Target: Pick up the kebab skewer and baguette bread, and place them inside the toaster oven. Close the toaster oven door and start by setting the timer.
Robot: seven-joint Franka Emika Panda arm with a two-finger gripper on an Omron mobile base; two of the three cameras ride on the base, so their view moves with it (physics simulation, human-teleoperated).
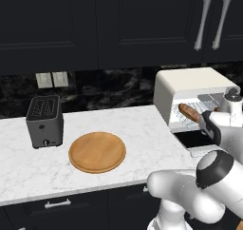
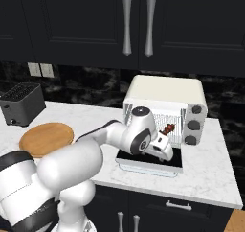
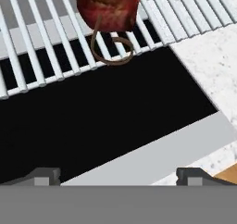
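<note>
Both foods sit inside the toaster oven (image 2: 165, 106) now. Baguette bread (image 1: 191, 112) lies on the wire rack (image 3: 41, 56) toward the left. Kebab skewer (image 2: 168, 129) rests on the same rack toward the right, with its loop end close to the near edge of the rack. Toaster oven door (image 2: 150, 160) hangs down flat, wide open, dark glass up. Gripper (image 3: 118, 176) sits just above that door, fingers spread wide, holding nothing.

Next job, most likely: lift the door shut, then turn the timer knob (image 2: 196, 110) on the right side.

Things that could go wrong:
- Could bump the skewer while pulling back, since the loop end is so near. Might roll it off the rack.
- Could catch the loop end in the door if it pokes out past the rack.
- Could slip off the door edge while pushing up, letting it drop back down.
- Could grab the wrong knob, since three sit in a row.

Wooden board (image 1: 97, 151) and dark slot toaster (image 1: 44, 121) stay far off to the left, out of the way.
</note>
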